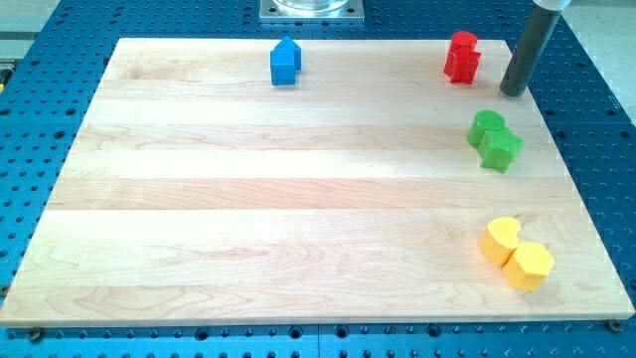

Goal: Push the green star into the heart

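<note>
The green star lies near the board's right edge, touching a rounder green block just above and to its left. The yellow heart lies below them near the view's bottom right, touching a yellow hexagon-like block. My tip rests at the board's top right edge, above the green pair and slightly right of them, apart from both. A gap of bare wood separates the green star from the heart.
A red block stands just left of my tip near the top edge. A blue block sits at the top, left of centre. The wooden board lies on a blue perforated table.
</note>
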`<state>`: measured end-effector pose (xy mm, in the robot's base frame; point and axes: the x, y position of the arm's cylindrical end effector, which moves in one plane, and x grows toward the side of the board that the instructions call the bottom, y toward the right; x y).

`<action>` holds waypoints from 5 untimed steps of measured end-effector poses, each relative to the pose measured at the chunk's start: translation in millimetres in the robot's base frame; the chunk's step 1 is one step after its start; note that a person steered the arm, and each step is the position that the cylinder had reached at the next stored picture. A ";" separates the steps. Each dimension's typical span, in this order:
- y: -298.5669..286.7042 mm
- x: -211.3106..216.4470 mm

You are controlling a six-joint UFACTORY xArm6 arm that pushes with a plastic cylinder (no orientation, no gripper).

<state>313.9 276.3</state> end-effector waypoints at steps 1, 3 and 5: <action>-18.3 31.3; -78.7 117.8; -62.1 143.0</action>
